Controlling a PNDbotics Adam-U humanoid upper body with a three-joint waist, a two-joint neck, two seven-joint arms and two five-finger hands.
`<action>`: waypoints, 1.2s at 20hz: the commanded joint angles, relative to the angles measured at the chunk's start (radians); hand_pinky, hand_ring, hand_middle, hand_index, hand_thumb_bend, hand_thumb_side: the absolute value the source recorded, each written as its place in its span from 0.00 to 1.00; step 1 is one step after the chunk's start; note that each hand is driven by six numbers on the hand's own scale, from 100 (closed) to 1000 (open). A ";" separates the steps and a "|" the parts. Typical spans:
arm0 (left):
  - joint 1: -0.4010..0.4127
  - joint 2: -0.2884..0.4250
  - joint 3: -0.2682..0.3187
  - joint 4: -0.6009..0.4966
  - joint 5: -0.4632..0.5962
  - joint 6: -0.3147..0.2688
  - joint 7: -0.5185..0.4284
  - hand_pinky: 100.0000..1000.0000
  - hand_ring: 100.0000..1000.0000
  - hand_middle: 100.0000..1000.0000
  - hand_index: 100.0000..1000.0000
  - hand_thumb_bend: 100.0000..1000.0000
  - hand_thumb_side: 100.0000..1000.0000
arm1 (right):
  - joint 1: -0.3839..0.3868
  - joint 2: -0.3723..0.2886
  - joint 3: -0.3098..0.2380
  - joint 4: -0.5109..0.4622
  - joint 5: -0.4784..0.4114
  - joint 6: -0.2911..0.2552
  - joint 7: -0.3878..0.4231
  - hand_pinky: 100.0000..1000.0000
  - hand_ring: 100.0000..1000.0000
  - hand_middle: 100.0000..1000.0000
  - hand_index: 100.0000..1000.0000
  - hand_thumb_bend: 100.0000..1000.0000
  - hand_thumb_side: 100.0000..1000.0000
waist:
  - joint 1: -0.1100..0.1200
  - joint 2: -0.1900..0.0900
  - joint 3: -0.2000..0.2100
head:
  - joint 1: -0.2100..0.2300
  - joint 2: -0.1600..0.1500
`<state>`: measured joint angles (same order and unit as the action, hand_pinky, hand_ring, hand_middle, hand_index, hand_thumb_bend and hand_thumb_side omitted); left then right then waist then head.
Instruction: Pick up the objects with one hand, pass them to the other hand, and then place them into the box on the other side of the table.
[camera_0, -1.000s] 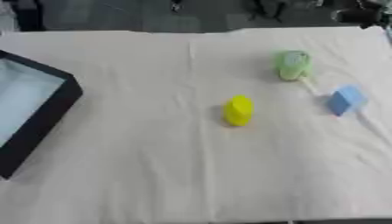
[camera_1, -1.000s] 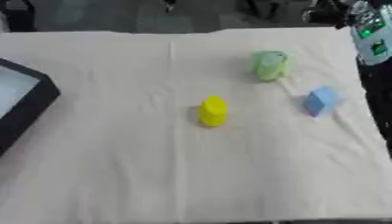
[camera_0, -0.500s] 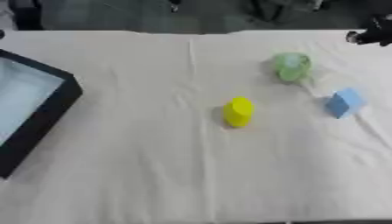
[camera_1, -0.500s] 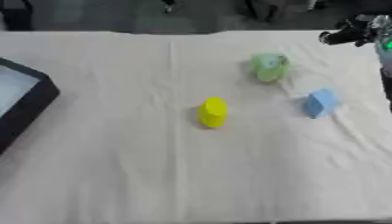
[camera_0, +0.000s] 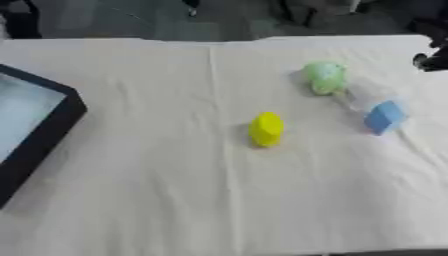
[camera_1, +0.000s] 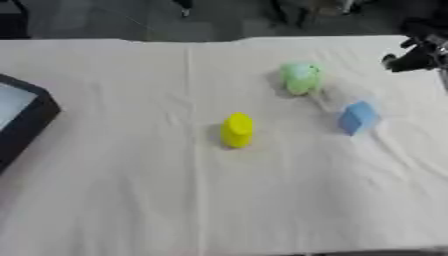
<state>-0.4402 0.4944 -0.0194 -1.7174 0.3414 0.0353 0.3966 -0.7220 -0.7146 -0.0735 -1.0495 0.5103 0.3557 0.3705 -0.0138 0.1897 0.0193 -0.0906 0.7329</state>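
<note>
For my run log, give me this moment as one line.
right hand: at far right edge, holding nothing | left hand: not in view | yellow piece, green piece, blue block: on table | box: left

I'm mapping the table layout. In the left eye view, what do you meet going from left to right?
black box → yellow object → green object → blue block → right hand, at the right edge.
</note>
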 joint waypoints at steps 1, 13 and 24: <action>-0.006 0.012 0.011 -0.020 -0.003 -0.001 0.008 0.80 1.00 0.97 0.82 0.05 0.75 | 0.012 -0.053 0.002 -0.029 -0.054 -0.043 0.025 0.85 0.84 0.74 0.88 0.06 0.34 | -0.016 -0.022 -0.005 | -0.006 0.007; 0.013 0.027 0.020 -0.015 -0.004 -0.003 0.020 0.80 1.00 0.96 0.81 0.05 0.75 | 0.106 -0.084 -0.002 -0.047 -0.228 -0.120 0.011 0.83 0.82 0.71 0.87 0.02 0.50 | -0.025 -0.019 -0.027 | 0.026 0.020; 0.015 0.030 0.020 -0.013 -0.003 -0.002 0.020 0.80 1.00 0.97 0.81 0.06 0.75 | 0.133 -0.101 0.027 -0.101 -0.305 -0.158 0.042 0.83 0.82 0.71 0.88 0.00 0.54 | -0.029 -0.015 -0.036 | 0.013 0.020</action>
<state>-0.4139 0.4936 -0.0115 -1.7165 0.3413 0.0349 0.4149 -0.5793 -0.7571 -0.0447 -1.1239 0.2127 0.2023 0.4018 -0.0287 0.1901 -0.0145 -0.0715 0.7540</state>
